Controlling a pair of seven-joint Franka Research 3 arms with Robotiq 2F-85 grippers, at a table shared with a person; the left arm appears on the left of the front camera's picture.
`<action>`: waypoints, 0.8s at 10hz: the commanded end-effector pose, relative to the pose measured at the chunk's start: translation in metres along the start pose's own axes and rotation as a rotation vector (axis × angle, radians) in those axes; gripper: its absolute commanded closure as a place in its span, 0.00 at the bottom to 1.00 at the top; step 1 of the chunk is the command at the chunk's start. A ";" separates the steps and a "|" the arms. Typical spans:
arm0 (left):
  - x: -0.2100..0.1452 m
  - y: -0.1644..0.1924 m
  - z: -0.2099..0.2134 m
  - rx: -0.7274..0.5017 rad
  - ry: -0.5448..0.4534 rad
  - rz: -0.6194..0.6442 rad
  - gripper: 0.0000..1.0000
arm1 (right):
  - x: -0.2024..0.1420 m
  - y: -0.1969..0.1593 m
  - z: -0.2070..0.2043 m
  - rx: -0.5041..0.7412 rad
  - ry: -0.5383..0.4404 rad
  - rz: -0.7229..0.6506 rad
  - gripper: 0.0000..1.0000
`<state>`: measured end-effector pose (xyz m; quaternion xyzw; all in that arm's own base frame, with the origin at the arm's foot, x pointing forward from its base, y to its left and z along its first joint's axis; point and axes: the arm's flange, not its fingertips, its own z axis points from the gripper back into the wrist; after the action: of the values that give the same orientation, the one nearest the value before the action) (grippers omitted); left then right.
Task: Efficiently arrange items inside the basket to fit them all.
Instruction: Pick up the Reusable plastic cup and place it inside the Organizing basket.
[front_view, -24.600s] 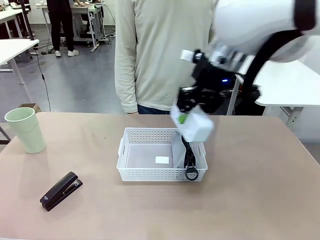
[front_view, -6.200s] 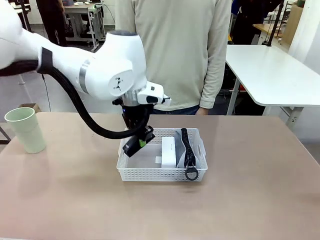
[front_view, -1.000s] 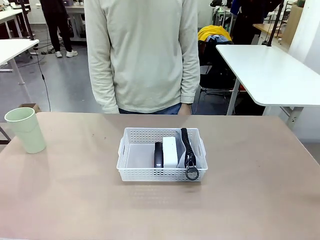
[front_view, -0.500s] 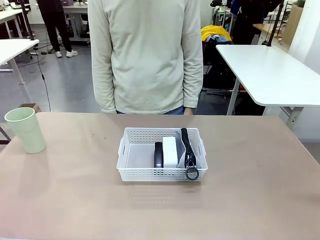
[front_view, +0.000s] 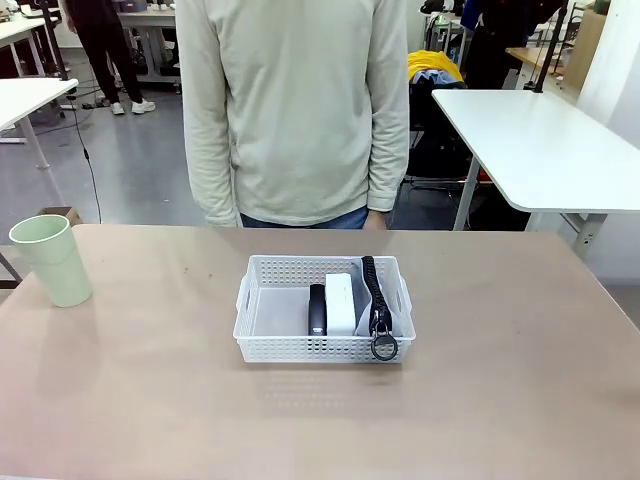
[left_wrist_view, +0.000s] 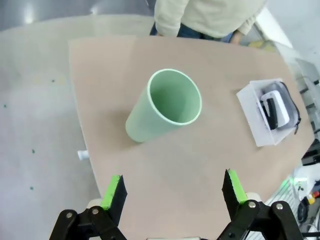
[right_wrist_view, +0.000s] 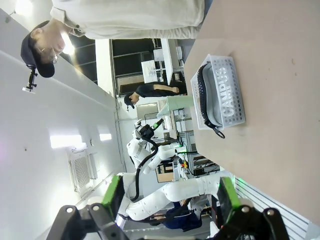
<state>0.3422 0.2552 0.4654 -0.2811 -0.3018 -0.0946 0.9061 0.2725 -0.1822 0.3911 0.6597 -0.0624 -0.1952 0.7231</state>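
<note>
The white perforated basket (front_view: 270, 310) sits mid-table. Inside it, from left to right, stand the black stapler (front_view: 317, 309), the small white box (front_view: 341, 303) and the grey "CAMPUS" pouch (front_view: 378, 305), whose ring hangs over the front rim. The pale green cup (front_view: 52, 259) stands upright at the table's far left, outside the basket. My left gripper (left_wrist_view: 175, 187) hovers open in the air on the near side of the cup (left_wrist_view: 165, 105), the basket (left_wrist_view: 252, 125) far off to its right. My right gripper (right_wrist_view: 170, 197) is open in the air, off to the side of the basket (right_wrist_view: 235, 100), with the pouch (right_wrist_view: 220, 97) showing through its wall.
A person in a cream sweater (front_view: 300, 110) stands at the far edge of the table, hands down. A white table (front_view: 530, 140) stands behind at the right. The basket's left half is bare floor.
The person has shifted slightly to the left behind the table. Basket and cup have not moved, but the stapler and the white box are now in the basket.
</note>
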 end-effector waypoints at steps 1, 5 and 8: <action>0.003 -0.009 -0.004 -0.003 -0.004 -0.088 0.00 | 0.000 0.001 0.001 0.018 -0.001 0.023 0.00; 0.011 0.011 -0.039 -0.076 0.150 -0.451 0.00 | 0.000 0.001 0.001 0.018 -0.001 0.023 0.00; -0.003 0.047 -0.051 -0.094 0.058 -0.870 0.00 | 0.000 0.001 0.001 0.018 -0.001 0.023 0.00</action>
<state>0.3804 0.2415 0.4208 -0.1813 -0.2905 -0.4430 0.8286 0.2724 -0.1823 0.3912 0.6597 -0.0625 -0.1952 0.7231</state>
